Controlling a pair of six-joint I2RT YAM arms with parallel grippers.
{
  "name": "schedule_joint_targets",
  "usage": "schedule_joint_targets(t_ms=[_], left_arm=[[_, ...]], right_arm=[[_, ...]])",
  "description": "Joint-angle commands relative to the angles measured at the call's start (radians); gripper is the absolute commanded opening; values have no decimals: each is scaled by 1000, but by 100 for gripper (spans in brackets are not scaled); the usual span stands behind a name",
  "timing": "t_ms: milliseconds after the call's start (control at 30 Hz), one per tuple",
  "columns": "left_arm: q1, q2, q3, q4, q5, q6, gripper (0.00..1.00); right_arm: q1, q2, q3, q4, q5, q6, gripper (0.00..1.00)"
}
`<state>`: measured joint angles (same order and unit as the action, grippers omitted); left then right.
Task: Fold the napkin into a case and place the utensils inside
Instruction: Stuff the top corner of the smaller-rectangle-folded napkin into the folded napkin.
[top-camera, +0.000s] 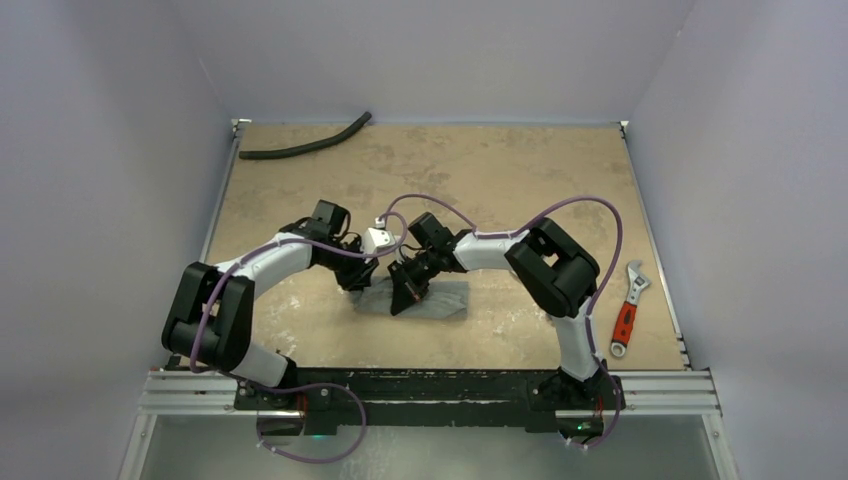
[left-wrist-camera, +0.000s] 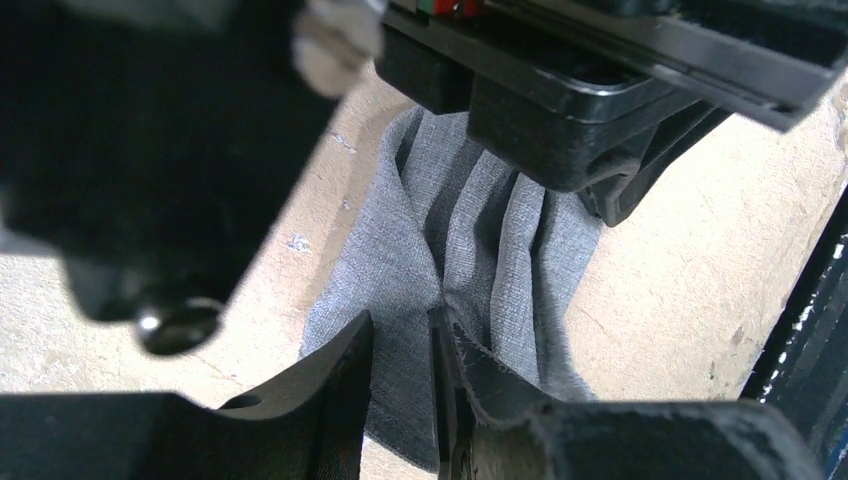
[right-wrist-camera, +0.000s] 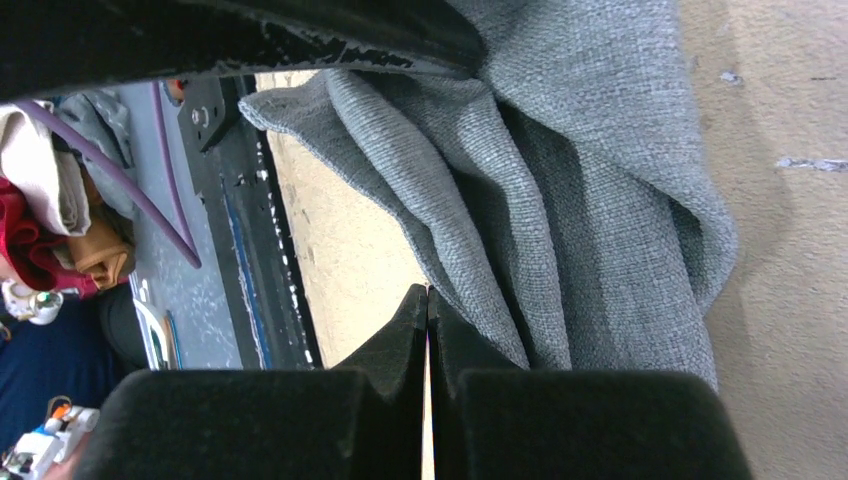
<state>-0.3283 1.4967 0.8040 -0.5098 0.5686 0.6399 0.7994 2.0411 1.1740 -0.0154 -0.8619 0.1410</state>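
Grey napkin (left-wrist-camera: 480, 240) bunched mid-frame; left pincer (left-wrist-camera: 400, 325) closing on a fold, right pincer (right-wrist-camera: 427, 298) pressed together beside it. Prob. needs slow, even pull to flatten w/o dragging.

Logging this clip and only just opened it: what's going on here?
Both arms are over a grey napkin bunched on the table. The left pincer is closing on a ridge of the cloth. The right pincer is shut beside its folds, with no cloth seen in its grip. The napkin is rumpled, not yet folded flat, and no utensils are in view.
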Motion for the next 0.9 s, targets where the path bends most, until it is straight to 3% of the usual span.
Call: schedule_joint_targets(t_ms=[0, 67, 167, 567, 867], left_arm=[[-12, 1, -6, 2, 16, 9, 25], [-14, -2, -17, 22, -5, -1, 20], [-14, -22, -37, 83, -70, -53, 0], [-15, -78, -50, 84, -65, -157, 0], [-14, -95, -59, 84, -68, -166, 0]], right_arm=[[0, -29, -14, 50, 54, 72, 0], [0, -47, -16, 63, 67, 105, 0], [-1, -80, -37, 92, 61, 132, 0], [-23, -73, -39, 93, 45, 208, 0], [-13, -52, -21, 274, 114, 399, 0]])
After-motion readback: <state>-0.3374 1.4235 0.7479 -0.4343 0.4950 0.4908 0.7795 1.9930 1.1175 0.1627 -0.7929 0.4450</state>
